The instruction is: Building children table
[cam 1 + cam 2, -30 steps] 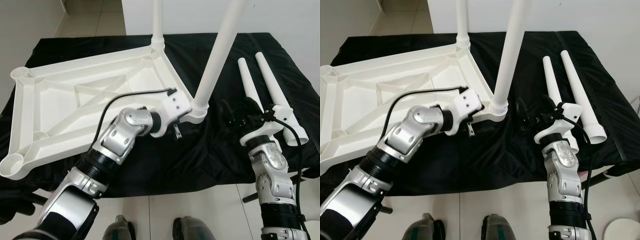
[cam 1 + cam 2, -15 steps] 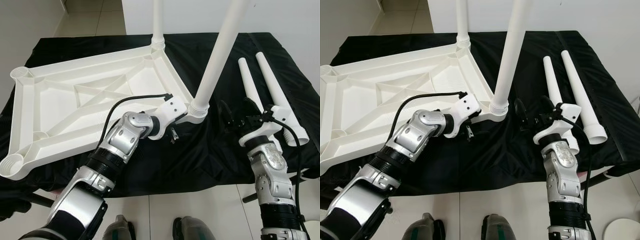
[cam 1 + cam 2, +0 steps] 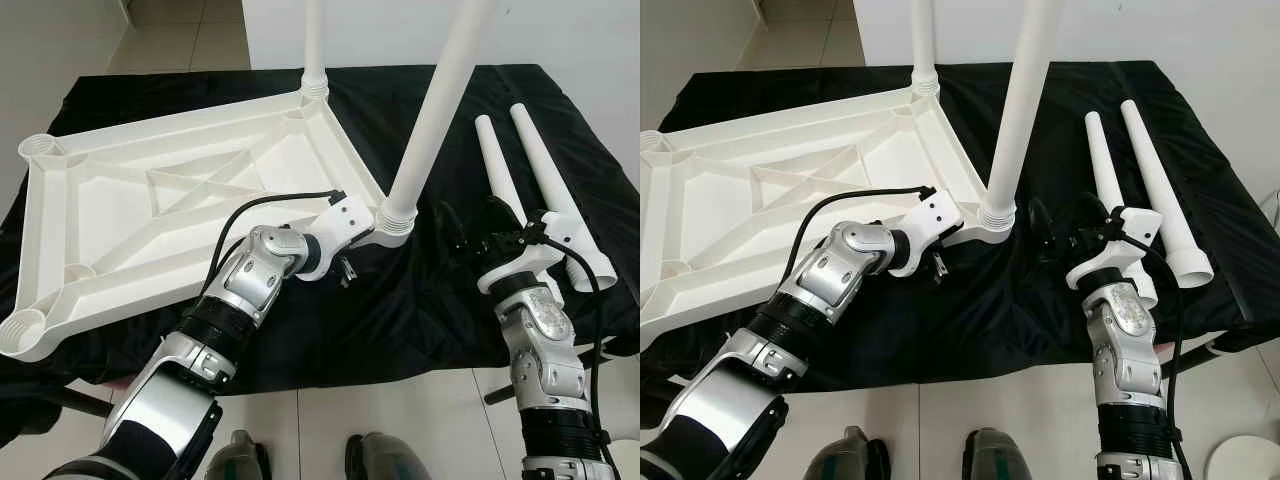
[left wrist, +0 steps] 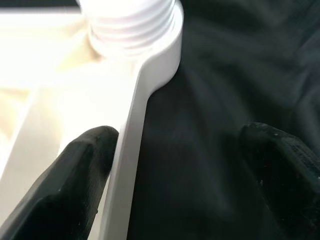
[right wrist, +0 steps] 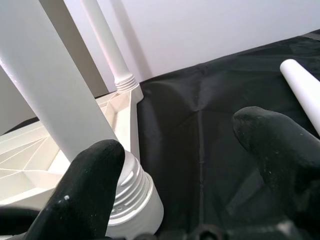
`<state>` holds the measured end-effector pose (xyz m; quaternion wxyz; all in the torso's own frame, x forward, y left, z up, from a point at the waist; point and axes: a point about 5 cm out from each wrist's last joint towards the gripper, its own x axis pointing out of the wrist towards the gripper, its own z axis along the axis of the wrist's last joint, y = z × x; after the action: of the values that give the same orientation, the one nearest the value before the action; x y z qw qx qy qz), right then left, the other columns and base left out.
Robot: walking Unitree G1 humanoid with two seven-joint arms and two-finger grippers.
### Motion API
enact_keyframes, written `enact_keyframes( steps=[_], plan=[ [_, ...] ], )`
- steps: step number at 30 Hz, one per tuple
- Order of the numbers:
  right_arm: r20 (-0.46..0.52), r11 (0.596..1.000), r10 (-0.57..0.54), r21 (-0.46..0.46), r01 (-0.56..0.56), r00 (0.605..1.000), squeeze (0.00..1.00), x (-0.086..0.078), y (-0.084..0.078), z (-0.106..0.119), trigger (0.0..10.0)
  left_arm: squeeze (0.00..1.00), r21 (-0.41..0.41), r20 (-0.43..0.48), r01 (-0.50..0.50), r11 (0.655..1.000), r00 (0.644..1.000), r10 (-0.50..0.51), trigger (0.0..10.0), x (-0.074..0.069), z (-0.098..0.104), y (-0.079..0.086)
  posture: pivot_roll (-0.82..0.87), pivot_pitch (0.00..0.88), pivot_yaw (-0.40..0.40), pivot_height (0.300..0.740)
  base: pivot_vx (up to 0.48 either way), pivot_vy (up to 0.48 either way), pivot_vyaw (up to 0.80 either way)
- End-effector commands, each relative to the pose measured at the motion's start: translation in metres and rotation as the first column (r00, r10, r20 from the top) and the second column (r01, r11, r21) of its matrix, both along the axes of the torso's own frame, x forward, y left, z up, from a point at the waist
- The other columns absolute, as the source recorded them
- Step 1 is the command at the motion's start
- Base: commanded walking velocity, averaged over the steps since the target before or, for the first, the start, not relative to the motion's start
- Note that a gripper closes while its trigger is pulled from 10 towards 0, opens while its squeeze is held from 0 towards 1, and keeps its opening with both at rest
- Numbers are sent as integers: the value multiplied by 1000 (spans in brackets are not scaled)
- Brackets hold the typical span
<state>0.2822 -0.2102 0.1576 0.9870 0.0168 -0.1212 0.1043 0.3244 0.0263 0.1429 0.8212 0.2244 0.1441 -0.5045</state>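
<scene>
Left eye view shows a white tabletop [image 3: 150,200] lying upside down on a black cloth [image 3: 420,300], filling the left and centre of the frame, its long axis running from lower left toward upper centre. Two legs stand screwed into its corners: one [image 3: 440,90] at the near right corner leaning toward the upper right, another [image 3: 314,40] upright at the far corner. Two loose legs [image 3: 530,170] lie side by side at the right, narrow ends pointing away.

The left gripper [image 4: 170,175] straddles the tabletop's edge beside the near socket, fingers [image 4: 75,175] spread. The right gripper [image 3: 1065,222] hovers right of that leg, fingers [image 5: 85,185] apart. Against a second ago, the left elbow has swung lower and slightly rightward; the table parts lie unchanged.
</scene>
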Motion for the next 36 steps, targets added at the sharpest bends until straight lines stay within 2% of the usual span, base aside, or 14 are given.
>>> enact_keyframes(
  steps=[1,3,7,10,18,21,25,32,36],
  plan=[
    [-11,1000,12,-6,-12,1000,0,-2,1,-1,10000,0,19,97,-191,982,977,188,10000,3,-7,7,-194,72,49,740,0,0,0],
    [-12,1000,12,-6,-12,1000,0,-2,1,-2,10000,0,16,90,-176,984,981,174,10000,1,-7,7,-194,72,49,740,0,0,0],
    [-13,1000,10,-8,-10,1000,0,-2,0,-2,10000,0,38,63,-68,997,996,66,10000,-12,-10,7,-191,71,48,740,0,0,0],
    [-13,1000,10,-8,-10,1000,0,-2,0,-2,10000,0,38,58,-52,998,997,49,10000,-14,-10,7,-192,71,49,740,0,0,0],
    [-11,1000,13,-13,-13,1000,0,-1,-1,-1,10000,0,-25,19,103,994,995,-103,10000,-33,0,1,-190,68,47,740,0,0,0],
    [-11,1000,13,-14,-13,1000,0,0,-1,-1,10000,0,-29,19,118,993,993,-117,10000,-34,1,0,-190,68,47,740,0,0,0],
    [-13,1000,15,-16,-15,1000,0,0,0,-2,10000,0,-84,2,181,980,983,-181,10000,-45,8,-5,-187,68,49,740,0,0,0],
    [-12,1000,13,-17,-13,1000,0,0,-1,-1,10000,0,-73,-16,216,974,976,-217,10000,-52,5,-5,-188,70,50,740,0,0,0],
    [-12,1000,11,-19,-11,1000,0,0,-2,-1,10000,0,-64,-22,189,980,981,-191,10000,-52,2,-5,-188,72,52,740,0,0,0]
  ],
)
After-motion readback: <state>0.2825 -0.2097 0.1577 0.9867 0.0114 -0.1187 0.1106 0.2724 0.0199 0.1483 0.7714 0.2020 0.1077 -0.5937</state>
